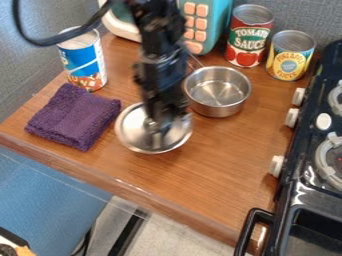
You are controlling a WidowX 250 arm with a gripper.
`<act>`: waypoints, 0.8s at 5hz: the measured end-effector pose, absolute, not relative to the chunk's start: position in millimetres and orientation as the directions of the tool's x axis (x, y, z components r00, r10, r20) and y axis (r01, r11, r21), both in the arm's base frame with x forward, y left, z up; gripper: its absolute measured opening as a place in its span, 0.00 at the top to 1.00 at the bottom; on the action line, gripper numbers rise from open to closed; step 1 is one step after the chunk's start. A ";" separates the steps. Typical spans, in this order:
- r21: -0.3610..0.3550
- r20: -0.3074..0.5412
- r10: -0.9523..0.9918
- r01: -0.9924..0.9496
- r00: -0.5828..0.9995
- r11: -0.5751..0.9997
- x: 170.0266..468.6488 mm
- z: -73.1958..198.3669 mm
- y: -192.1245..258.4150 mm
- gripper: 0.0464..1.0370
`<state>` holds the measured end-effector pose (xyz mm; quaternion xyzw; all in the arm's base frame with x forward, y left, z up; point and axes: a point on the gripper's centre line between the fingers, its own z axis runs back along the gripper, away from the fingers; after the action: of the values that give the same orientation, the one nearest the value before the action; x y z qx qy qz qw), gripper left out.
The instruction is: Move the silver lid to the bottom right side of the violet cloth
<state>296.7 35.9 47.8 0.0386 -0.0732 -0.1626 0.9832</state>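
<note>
The gripper (160, 129) hangs down over the middle of the silver lid (135, 141), where a knob would be, which makes sense: a central hold would let the lid travel level. Whether it has hold of anything I cannot tell, since the dark parts blend together there. The lid is just right of the violet cloth (73, 117), near its right corner, and the view does not settle whether it rests on the bench (230, 160) or is slightly raised. The goal seems only a short way off — a little toward the front edge and perhaps left, beside the cloth's lower right side. Too far forward and the rim could overhang that edge; too far left and it would ride up on the folded cloth. The metal pot (219, 97) sits close behind, to the right of the lid, so a swing that way risks a knock. The blue can (83, 60) behind the cloth, the two cans (248, 37) at the back and the stove (300, 192) at far right should not interfere.
</note>
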 end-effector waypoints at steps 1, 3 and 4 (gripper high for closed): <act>0.136 0.111 -0.333 0.317 0.936 0.938 283.9 30.9 43.9 0.76; 0.133 0.111 -0.333 0.318 0.937 0.939 278.7 21.3 47.6 0.76; 0.108 0.107 -0.353 0.343 0.929 0.933 275.2 19.9 43.3 0.76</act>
<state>275.2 43.3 19.9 0.0436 -0.0623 -0.1773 0.9812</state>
